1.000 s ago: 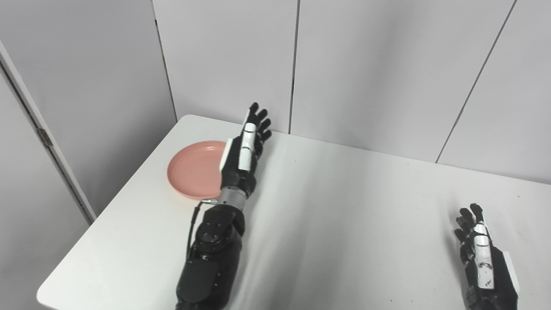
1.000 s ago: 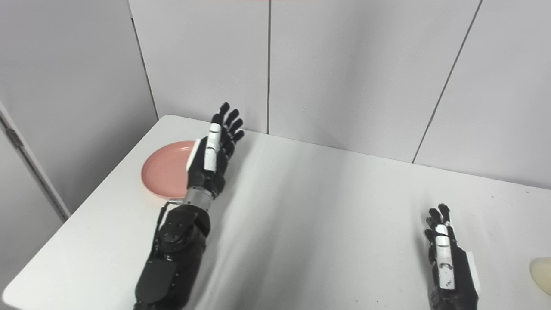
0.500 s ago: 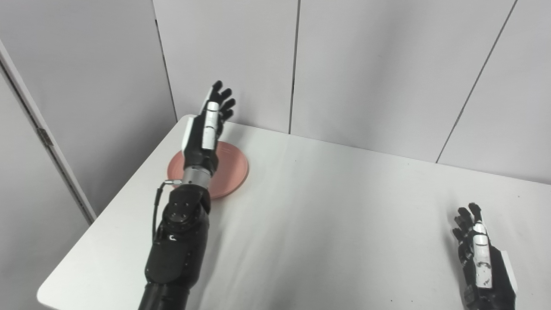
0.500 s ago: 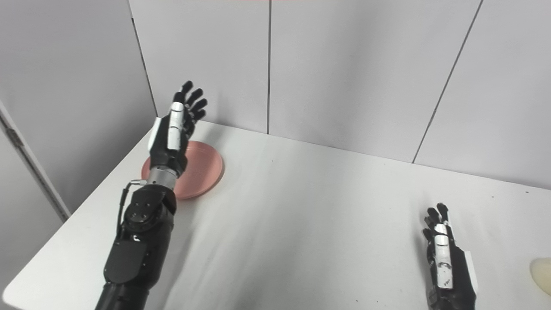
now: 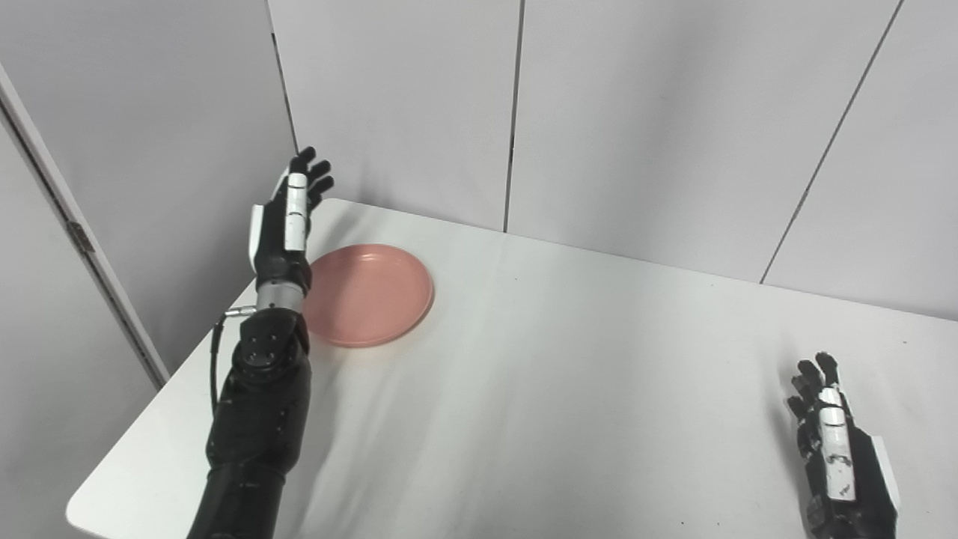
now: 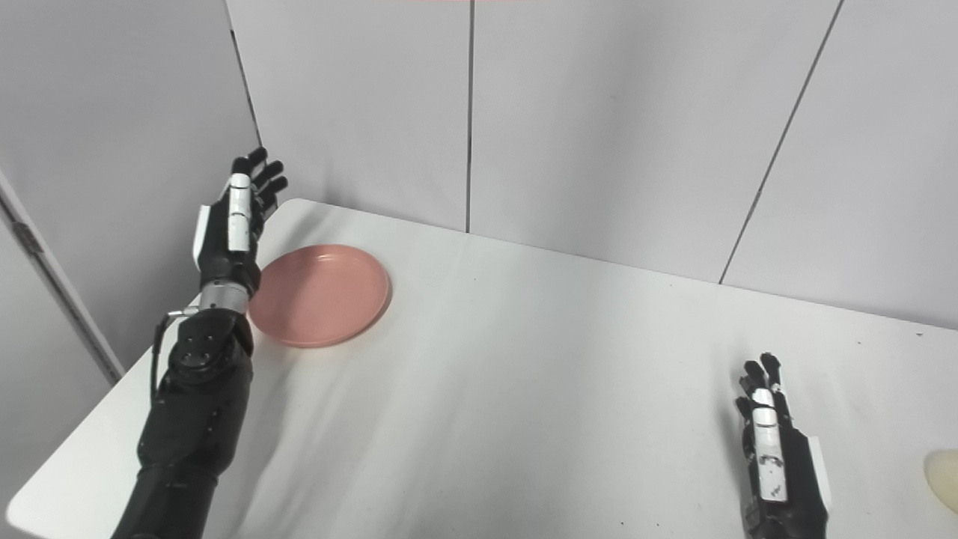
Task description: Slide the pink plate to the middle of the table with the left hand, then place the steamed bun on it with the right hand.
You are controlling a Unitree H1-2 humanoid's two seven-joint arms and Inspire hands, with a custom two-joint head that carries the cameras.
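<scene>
While the left hand (image 5: pixel 283 224) is held up in the air over the far left side of the table (image 5: pixel 569 389), its fingers (image 5: pixel 308 174) are straight and a little apart, and it holds nothing. It is just to the left of the pink plate (image 5: pixel 368 294). It does not look like it is touching the plate. The black left arm (image 5: pixel 258 419) comes up from the bottom edge and hides a small bit of the plate's left rim.

The plate lies flat on the white table, close to the far left corner. It is round and it has nothing on it. It is well away from the middle of the table.

The right hand (image 6: pixel 778 460) is low down near the bottom right of the table, close to the front edge. Its fingers are lightly bent and a little apart, and it holds nothing. It looks like it rests on or just above the table top, but I cannot tell which.

The steamed bun (image 6: pixel 943 477) is pale and round. It sits on the table at the very right edge of the right eye view, just to the right of the right hand and not touching it. Only part of it shows. It is far from the plate.

Behind the table stands a plain grey wall (image 5: pixel 644 112) made of big panels.
</scene>
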